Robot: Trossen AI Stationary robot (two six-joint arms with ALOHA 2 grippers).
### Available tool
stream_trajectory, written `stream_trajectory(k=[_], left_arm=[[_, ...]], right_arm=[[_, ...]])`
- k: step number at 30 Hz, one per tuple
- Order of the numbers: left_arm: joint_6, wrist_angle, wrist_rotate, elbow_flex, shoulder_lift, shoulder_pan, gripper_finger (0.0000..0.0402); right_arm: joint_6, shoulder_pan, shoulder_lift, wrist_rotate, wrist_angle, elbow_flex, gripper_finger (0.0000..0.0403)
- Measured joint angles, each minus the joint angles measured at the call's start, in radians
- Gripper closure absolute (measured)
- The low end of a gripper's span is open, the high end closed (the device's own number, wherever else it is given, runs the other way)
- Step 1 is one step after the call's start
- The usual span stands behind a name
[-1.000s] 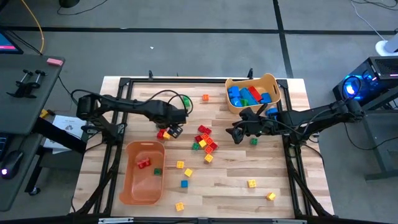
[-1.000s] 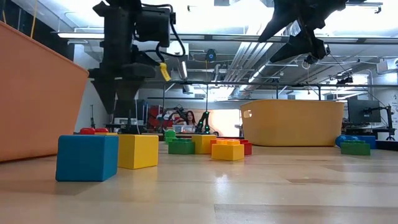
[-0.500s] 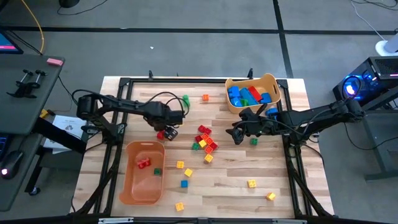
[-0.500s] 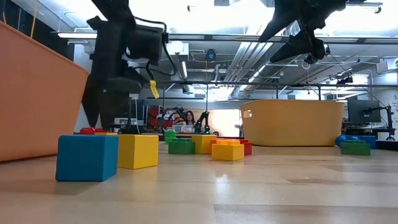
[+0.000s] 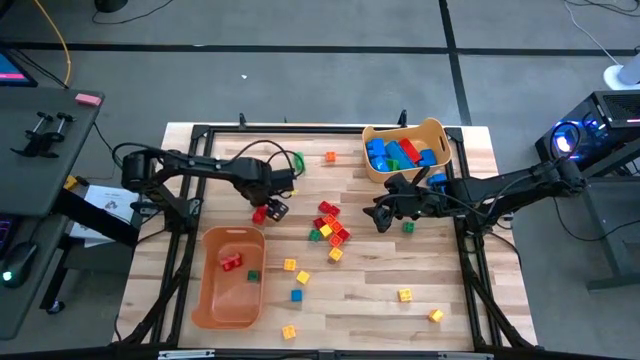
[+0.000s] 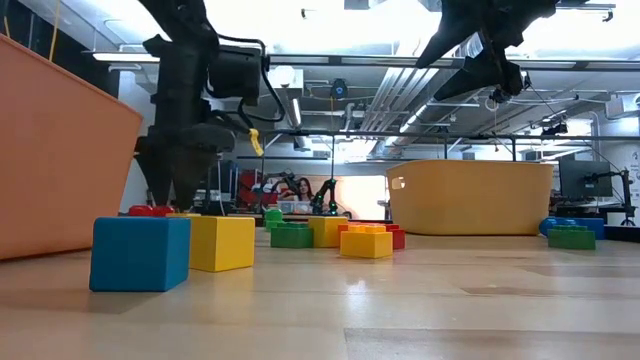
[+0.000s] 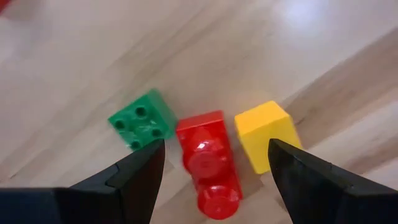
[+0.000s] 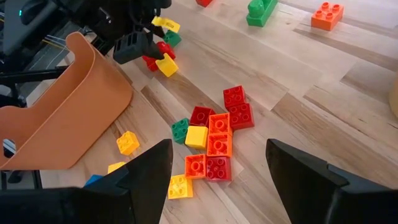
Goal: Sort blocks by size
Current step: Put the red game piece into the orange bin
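L hand (image 5: 272, 209) over blocks (image 5: 330, 224) left of ctr; bin (image 5: 404, 150) behind, bin (image 5: 229, 277) front-left.

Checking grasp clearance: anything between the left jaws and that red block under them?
Nothing visible in between. The left gripper is open above the red block, which lies between its jaws. But a green block and a yellow block flank it closely, where the jaws would come down.

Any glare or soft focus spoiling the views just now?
Low view: bright ceiling lights wash out the top, turning the left gripper into a silhouette. Left wrist view: red brick between the open fingers looks soft at its near end. High view: evenly lit, no harsh shadows.
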Motion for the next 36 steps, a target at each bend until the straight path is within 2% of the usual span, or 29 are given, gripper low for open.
stream_trajectory(k=[10,18,22,36], left_arm=[[0.052,-0.041,0.016,0.017,-0.041,0.014,0.0137],[0.052,-0.009,0.016,-0.007,-0.042,0.015,0.0214],[0.04,0.014,0.017,-0.007,-0.042,0.015,0.0236],[0.034,-0.017,0.002,-0.007,-0.038,0.017,0.0238]], right_arm=[[0.0,0.0,0.0,0.0,0.0,0.0,0.0147],[0.0,-0.001,0.0,0.012,0.0,0.0,0.0147],[0.0,0.0,0.0,0.013,0.0,0.0,0.0147],[0.0,-0.001,0.0,0.013,-0.001,0.0,0.0147]])
